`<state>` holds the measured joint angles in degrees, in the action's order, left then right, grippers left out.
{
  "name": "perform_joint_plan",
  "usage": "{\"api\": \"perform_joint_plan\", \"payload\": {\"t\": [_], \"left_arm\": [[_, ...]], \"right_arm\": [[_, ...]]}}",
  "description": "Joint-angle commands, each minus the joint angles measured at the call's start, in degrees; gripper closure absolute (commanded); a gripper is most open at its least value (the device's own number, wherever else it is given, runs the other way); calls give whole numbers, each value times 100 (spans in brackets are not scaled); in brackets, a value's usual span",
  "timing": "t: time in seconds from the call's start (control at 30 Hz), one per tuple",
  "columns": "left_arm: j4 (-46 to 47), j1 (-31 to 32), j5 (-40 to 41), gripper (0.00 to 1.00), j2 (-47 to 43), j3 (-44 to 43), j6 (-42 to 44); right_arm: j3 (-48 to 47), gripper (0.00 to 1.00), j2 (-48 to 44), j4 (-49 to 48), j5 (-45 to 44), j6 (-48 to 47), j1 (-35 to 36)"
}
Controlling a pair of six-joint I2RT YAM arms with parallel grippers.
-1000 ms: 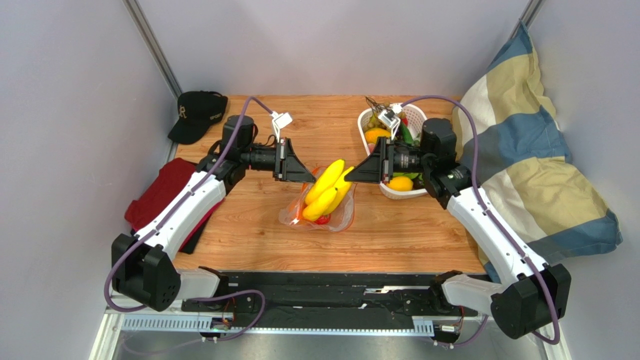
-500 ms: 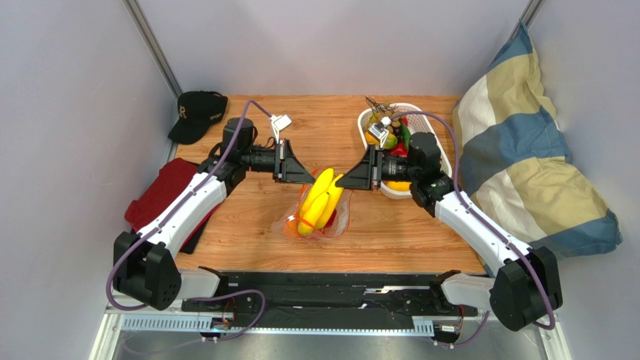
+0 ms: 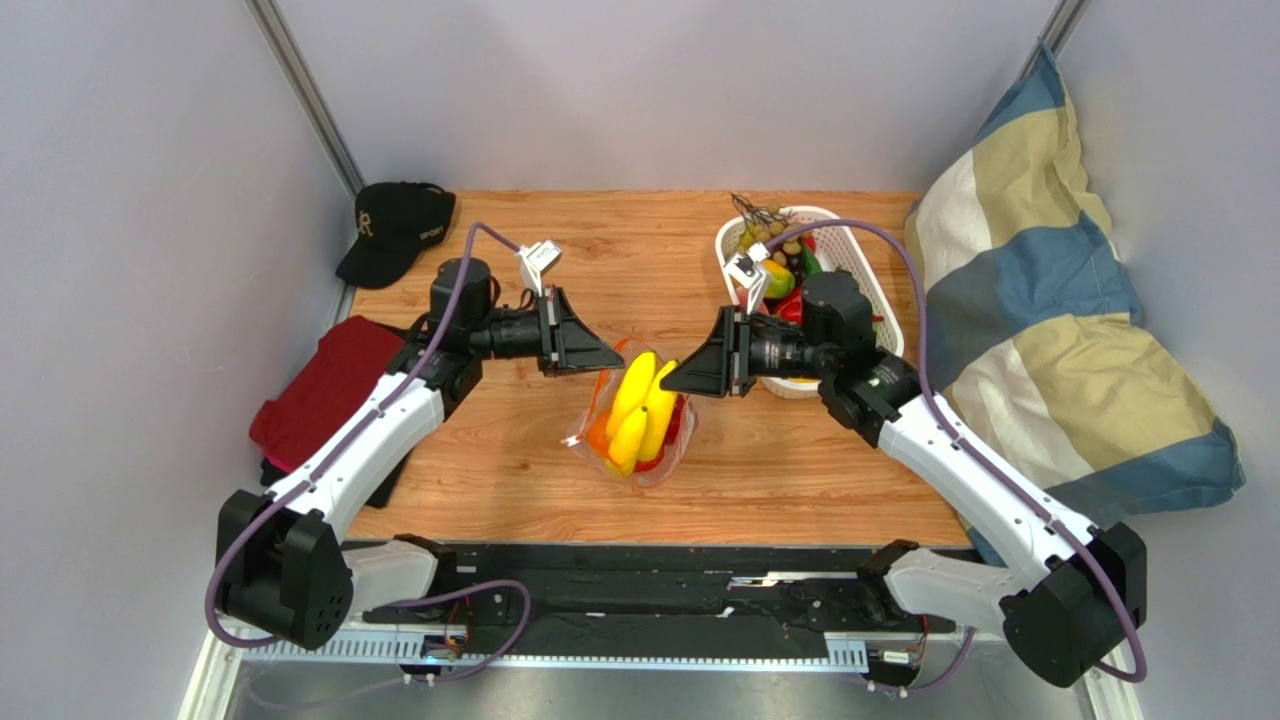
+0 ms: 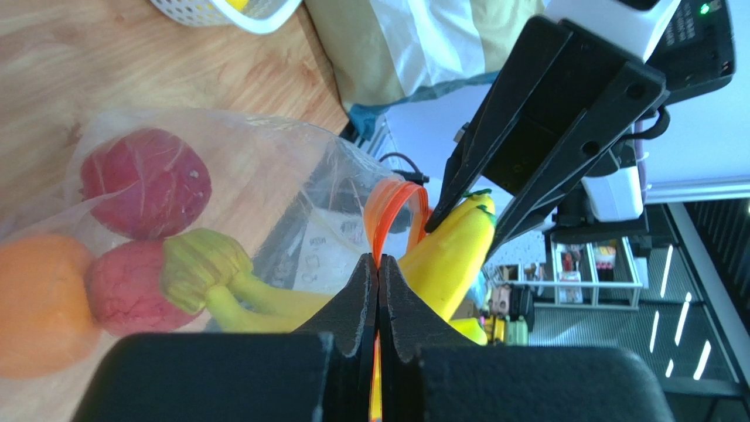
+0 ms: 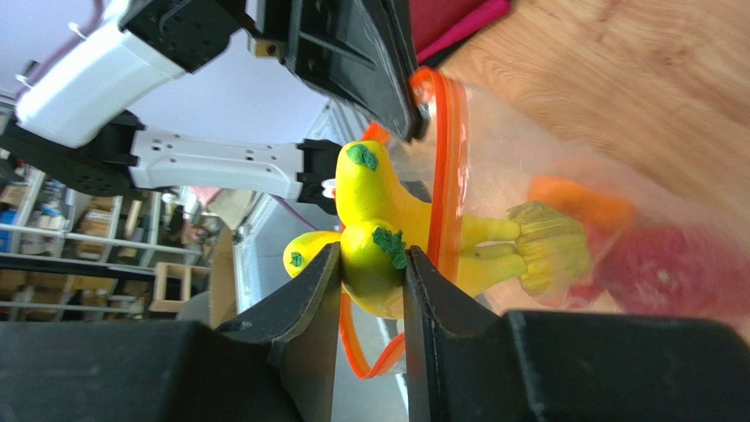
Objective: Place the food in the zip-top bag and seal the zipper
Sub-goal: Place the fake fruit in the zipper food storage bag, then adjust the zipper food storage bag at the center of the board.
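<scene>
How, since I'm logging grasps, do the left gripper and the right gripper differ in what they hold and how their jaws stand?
The left gripper pinches the thin orange-red zipper strip of the clear plastic bag; the right gripper clamps the yellow toy banana bunch. The left gripper's jaws meet tip to tip; the right gripper's stand apart around a banana. Shared: both are black, at the bag's mouth.
</scene>
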<state>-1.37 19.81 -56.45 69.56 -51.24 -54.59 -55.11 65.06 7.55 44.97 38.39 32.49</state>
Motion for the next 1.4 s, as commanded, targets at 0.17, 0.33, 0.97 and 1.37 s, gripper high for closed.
{"api": "perform_joint_plan", "payload": {"t": [0.17,0.33,0.97,1.37], "left_arm": [[541,-224,-297,100,31,0,-500],[751,-224,-367,100,119,27,-780],[1358,-408,-525,100,444,290,-1467],[1341,-408,-482,100,559,229,-1467]], "right_arm": [[-61,100,-828,133,-841,-1500,-59],[-87,100,-933,-184,-1139,-1869,213],[142,14,-1144,1044,-2687,-5525,2253],[404,46,-1417,2112,-1509,-8021,2894]]}}
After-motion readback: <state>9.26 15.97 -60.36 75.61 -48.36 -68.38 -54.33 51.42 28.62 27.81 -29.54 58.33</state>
